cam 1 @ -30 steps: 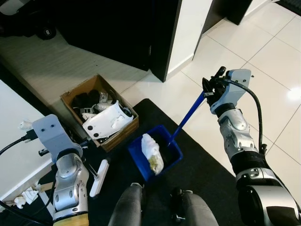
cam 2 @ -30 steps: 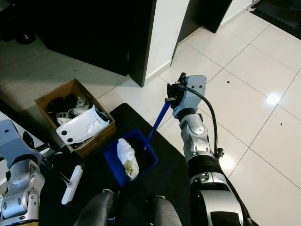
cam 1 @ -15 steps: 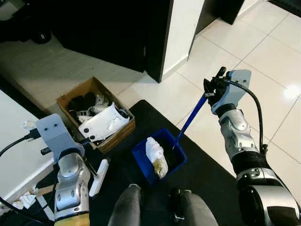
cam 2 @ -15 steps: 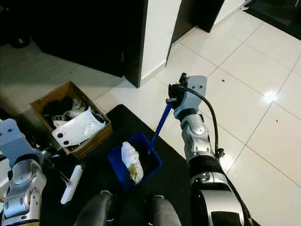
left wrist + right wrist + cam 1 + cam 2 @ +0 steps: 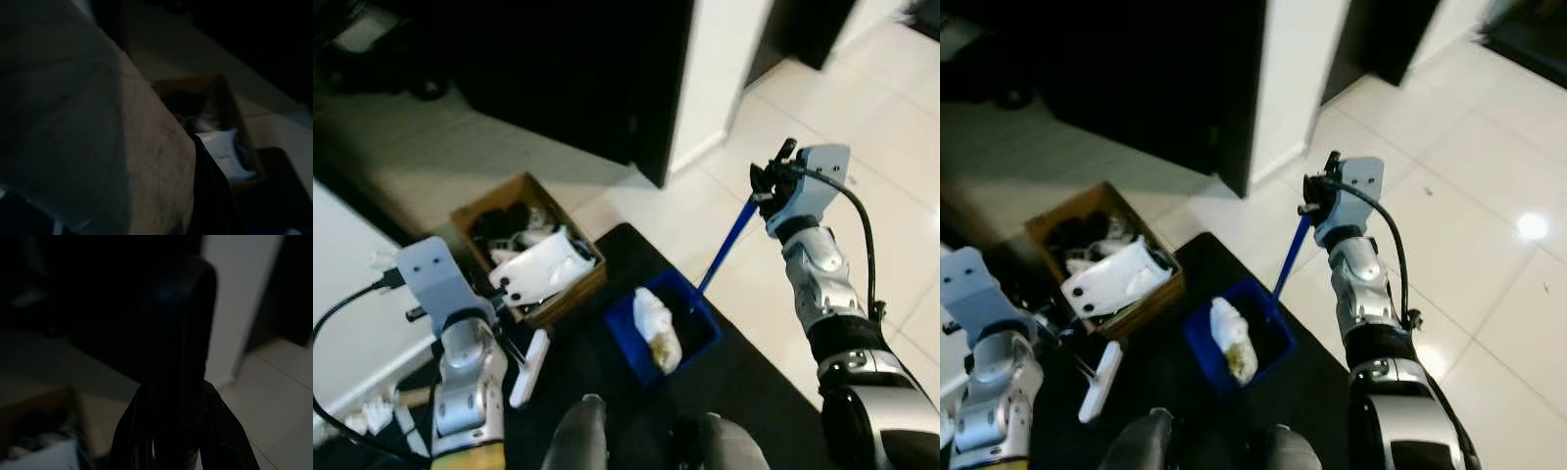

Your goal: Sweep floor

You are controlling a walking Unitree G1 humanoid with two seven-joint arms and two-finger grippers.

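My right gripper (image 5: pixel 766 183) is clamped on the top of the blue handle (image 5: pixel 722 245) of the dustpan (image 5: pixel 668 326), which sits on the black mat, wad of white rubbish inside. Keep the handle upright, pan level. Left gripper: cannot tell its state.

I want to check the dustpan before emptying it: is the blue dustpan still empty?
No, the blue dustpan already holds a crumpled white wad of trash, lying inside it on the black mat.

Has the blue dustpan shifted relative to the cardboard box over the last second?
Yes. The blue dustpan has moved a little farther from the cardboard box corner on the black mat; the camera moved too.
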